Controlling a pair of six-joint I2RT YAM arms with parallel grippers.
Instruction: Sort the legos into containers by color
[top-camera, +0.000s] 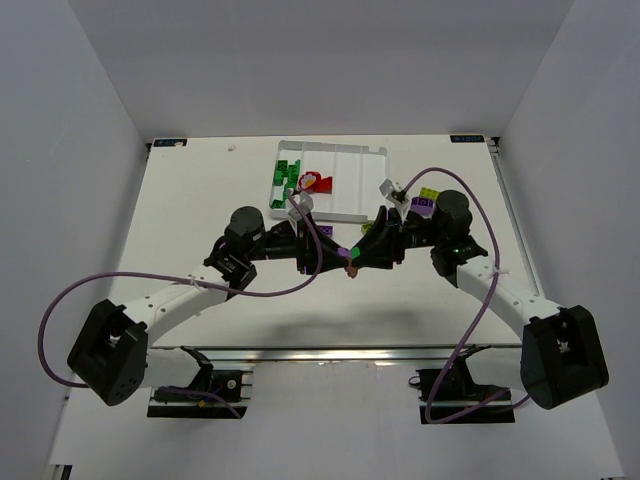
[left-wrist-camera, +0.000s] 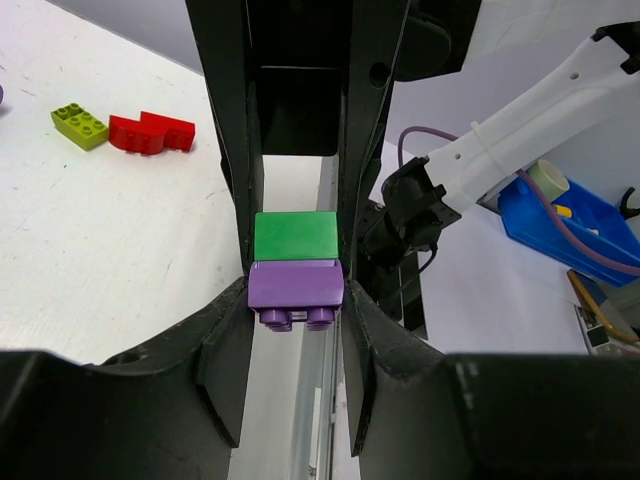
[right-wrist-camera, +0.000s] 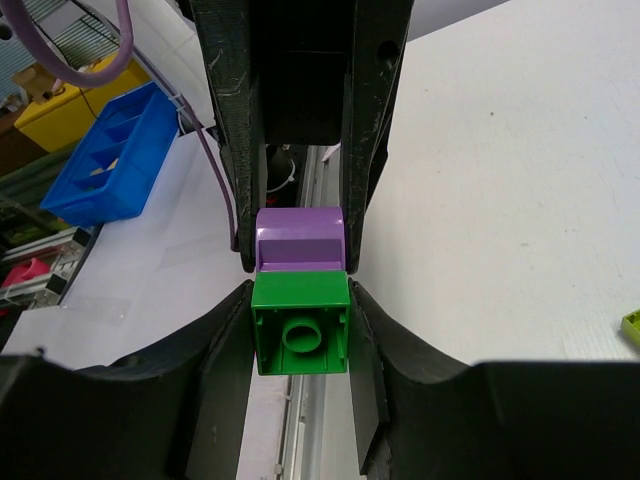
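My two grippers meet tip to tip above the table's middle, in front of the white tray (top-camera: 352, 168). A purple brick (left-wrist-camera: 295, 284) and a green brick (left-wrist-camera: 295, 237) are stuck together between them, off the table. My left gripper (left-wrist-camera: 295, 300) is shut on the purple brick. My right gripper (right-wrist-camera: 300, 330) is shut on the green brick (right-wrist-camera: 300, 325), whose hollow underside faces its camera; the purple brick (right-wrist-camera: 300, 240) sits beyond it. In the top view the joined pair (top-camera: 350, 257) is small, with the left gripper (top-camera: 338, 255) and right gripper (top-camera: 363, 256) on either side.
The tray's left compartment holds green bricks (top-camera: 286, 178); a red brick (top-camera: 321, 183) lies beside them. Yellow-green and purple bricks (top-camera: 427, 198) lie by the right arm. A yellow-green brick (left-wrist-camera: 80, 125) and a red brick (left-wrist-camera: 150, 132) lie on the table. A blue bin (right-wrist-camera: 110, 155) stands off the table.
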